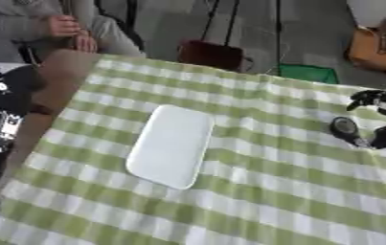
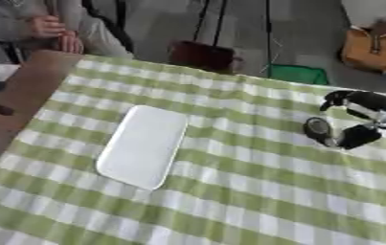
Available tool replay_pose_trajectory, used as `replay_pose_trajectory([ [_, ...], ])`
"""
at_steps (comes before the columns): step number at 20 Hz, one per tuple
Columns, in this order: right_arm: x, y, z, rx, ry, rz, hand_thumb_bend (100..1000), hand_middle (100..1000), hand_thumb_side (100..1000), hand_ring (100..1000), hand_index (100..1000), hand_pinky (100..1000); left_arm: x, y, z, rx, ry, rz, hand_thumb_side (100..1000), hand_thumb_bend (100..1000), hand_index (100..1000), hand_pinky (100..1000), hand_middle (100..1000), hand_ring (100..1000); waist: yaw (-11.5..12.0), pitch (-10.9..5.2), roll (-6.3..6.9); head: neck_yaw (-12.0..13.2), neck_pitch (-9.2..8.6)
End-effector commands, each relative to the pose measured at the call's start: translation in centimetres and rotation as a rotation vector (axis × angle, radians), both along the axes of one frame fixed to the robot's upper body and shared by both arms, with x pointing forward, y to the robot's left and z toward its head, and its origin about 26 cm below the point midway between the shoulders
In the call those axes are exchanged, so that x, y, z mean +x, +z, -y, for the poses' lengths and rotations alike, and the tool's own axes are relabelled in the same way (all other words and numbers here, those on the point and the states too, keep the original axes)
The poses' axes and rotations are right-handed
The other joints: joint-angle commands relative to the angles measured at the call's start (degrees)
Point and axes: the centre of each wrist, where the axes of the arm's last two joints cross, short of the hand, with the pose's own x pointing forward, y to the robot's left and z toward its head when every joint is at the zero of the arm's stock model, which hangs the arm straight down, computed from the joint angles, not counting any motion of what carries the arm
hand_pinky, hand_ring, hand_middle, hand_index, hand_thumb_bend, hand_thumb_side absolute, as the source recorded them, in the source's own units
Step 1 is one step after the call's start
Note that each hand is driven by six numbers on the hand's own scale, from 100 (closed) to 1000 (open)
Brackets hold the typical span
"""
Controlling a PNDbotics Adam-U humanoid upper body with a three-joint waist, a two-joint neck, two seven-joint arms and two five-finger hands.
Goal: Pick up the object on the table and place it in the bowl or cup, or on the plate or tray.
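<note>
Fingers (image 2: 346,101) of right hand (image 2: 372,117) open — beside small round dark object (image 2: 318,128)

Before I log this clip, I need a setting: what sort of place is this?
Probably a lab or workshop, staged as a dining table: a green checked cloth with one white tray, stands on a bare grey floor behind, and the robot's right hand by a small dark round thing.

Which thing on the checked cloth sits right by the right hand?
The small dark round object, beside the right hand; the white tray lies apart, mid-table.
</note>
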Motion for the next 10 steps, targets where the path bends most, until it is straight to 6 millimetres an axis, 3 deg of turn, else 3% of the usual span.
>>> replay_pose_trajectory([
  [1,-0.2,1.17,0.71,-0.025,-0.015,0.017,437,962,369,921,855,934,-0.29,1.07,0.08,0.003,-0.012,0.038,784,484,780,613,853,823,0.1,-0.81,0.4,-0.2,-0.69],
  [10,-0.17,1.54,0.73,-0.024,-0.022,0.044,431,958,380,916,854,929,-0.32,1.0,0.19,0.002,-0.018,0.036,786,481,781,613,853,823,0.7,-0.47,0.81,-0.6,-1.16],
])
